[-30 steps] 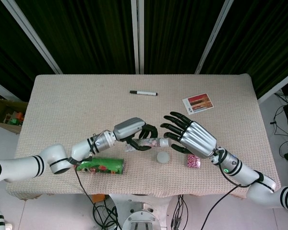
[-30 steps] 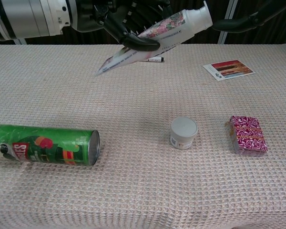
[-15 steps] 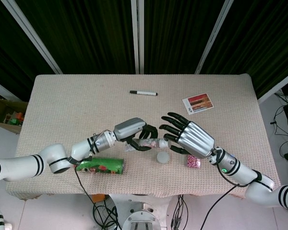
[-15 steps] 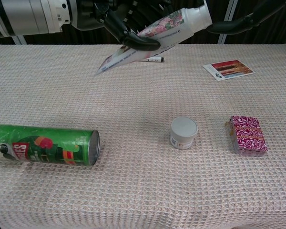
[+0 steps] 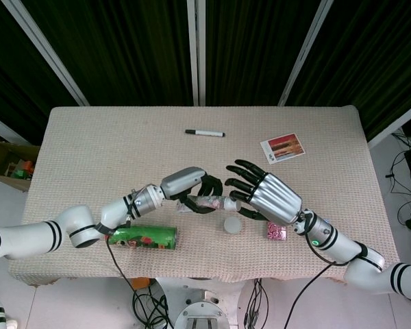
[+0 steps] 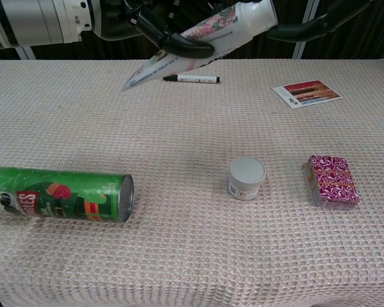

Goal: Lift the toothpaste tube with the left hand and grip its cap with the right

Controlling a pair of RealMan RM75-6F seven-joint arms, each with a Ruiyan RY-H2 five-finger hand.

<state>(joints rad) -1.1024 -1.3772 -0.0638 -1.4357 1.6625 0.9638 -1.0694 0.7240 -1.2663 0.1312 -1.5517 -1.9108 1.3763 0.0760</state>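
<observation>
The toothpaste tube (image 5: 209,202) (image 6: 191,42), white with a floral print, hangs above the table with its flat tail down-left and its white cap (image 5: 233,204) (image 6: 256,15) up-right. My left hand (image 5: 189,190) (image 6: 161,33) grips the tube around its middle. My right hand (image 5: 263,197) is just right of the cap, its fingers (image 6: 305,27) spread and reaching toward the cap's end. They do not wrap it, and I cannot tell whether a fingertip touches it.
A green snack can (image 5: 145,238) (image 6: 57,195) lies on its side at front left. A small white jar (image 6: 246,178) and a pink patterned box (image 6: 333,180) stand front right. A marker (image 6: 192,78) and a photo card (image 6: 306,93) lie farther back.
The left hand has lifted the tube a little higher. The right hand has moved left, closer to the cap, with its fingers still spread.
</observation>
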